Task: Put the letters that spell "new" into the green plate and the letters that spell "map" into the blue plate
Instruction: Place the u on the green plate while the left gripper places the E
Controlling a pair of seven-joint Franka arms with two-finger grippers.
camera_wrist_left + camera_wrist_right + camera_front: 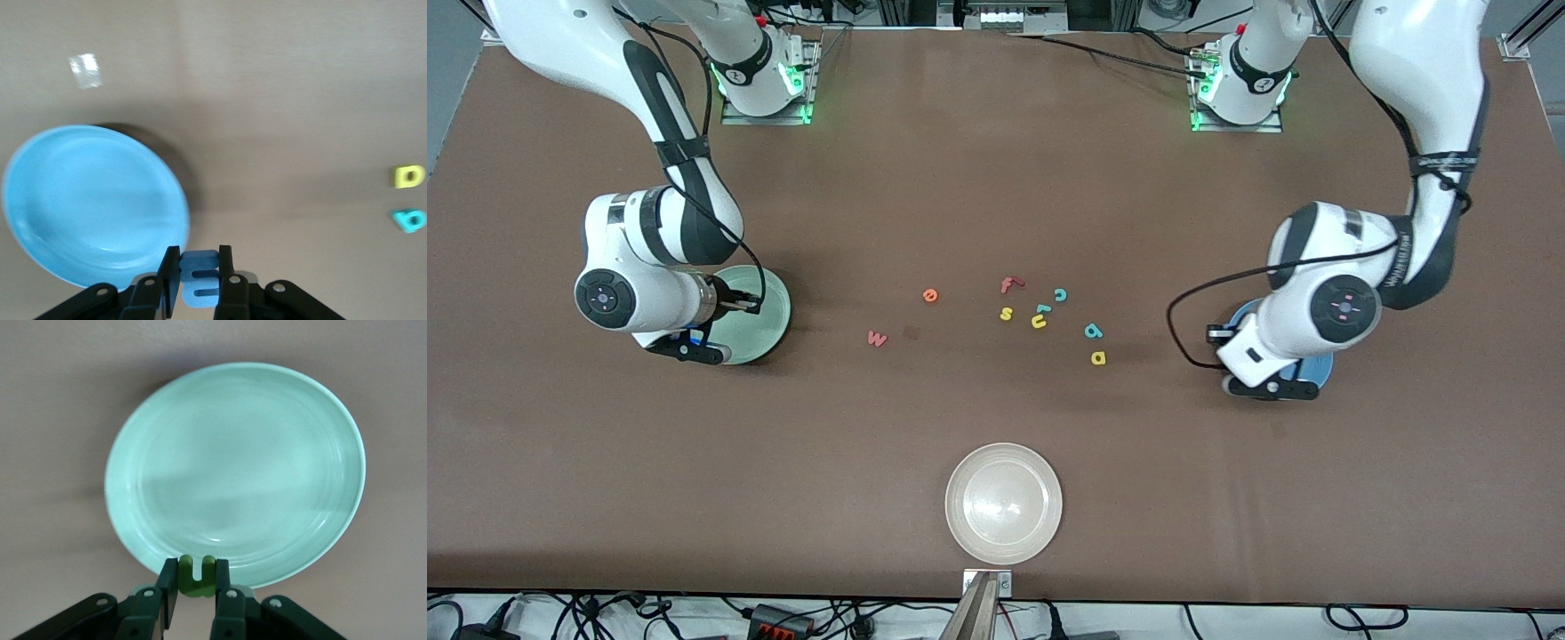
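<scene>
Front view puts the green plate [769,311] at nine o'clock of the scattered letters, toward my right arm's end of the tabletop [996,178]. The blue plate [1316,366] sits at three o'clock, toward my left arm's end. My right jaws hang over the green plate's rim, clenched on the dark green n [197,577], which stands upright between them in the right wrist view. The plate [233,473] below it holds no letters. My left jaws hang over the blue plate's [93,200] rim, clenched on the blue m [199,280].

The orange e [930,295] lies on the tabletop, with the pinkish-red w [877,338] near it at seven o'clock. The yellow a [1098,357] lies close to the blue plate, with the teal p [1093,331] just beside it at twelve o'clock.

Between e and p lie the red f [1009,284], teal c [1060,294], yellow s [1006,313] and yellow u [1039,322]. A whitish-beige plate [1004,503] sits at six o'clock of them, nearest the front camera.
</scene>
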